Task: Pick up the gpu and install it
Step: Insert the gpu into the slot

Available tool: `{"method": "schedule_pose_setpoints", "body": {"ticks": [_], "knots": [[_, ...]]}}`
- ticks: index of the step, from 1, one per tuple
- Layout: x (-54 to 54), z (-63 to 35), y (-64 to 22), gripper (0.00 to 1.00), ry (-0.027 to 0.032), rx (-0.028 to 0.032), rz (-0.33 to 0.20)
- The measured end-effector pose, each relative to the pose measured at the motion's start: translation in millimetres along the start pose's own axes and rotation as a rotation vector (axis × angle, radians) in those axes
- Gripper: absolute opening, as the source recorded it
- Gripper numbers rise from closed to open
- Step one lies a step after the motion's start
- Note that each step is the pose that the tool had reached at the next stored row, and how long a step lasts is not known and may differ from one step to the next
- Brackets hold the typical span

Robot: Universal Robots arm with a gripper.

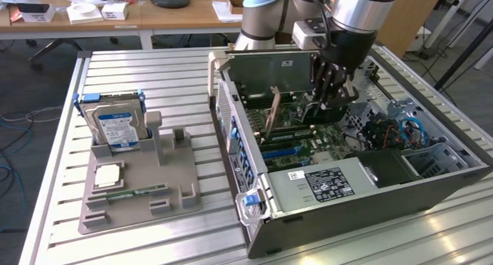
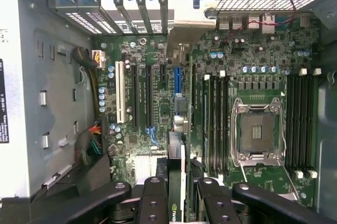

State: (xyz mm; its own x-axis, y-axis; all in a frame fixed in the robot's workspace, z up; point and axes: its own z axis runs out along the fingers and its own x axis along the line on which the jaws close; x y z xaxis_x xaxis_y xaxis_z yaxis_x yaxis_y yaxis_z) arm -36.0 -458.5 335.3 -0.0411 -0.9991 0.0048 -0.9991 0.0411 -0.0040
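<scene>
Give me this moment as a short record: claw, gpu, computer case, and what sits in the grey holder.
claw: shut on the gpu, inside the open computer case
gpu: gripped on edge over the motherboard
seated in slot: no
grey holder: at the exterior view's left of the case; hard drive upright, memory stick flat

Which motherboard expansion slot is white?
The outermost slot, farthest from the CPU socket; the other slots are black or blue.
</scene>
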Motion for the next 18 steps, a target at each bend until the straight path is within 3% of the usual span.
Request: {"method": "schedule_pose_setpoints", "body": {"ticks": [11, 18], "knots": [[0.0, 6.7, 1.7, 0.26, 0.0001, 0.0006, 0.000], [0.1, 13.9, 2.9, 0.26, -0.0156, 0.0090, -0.002]]}}
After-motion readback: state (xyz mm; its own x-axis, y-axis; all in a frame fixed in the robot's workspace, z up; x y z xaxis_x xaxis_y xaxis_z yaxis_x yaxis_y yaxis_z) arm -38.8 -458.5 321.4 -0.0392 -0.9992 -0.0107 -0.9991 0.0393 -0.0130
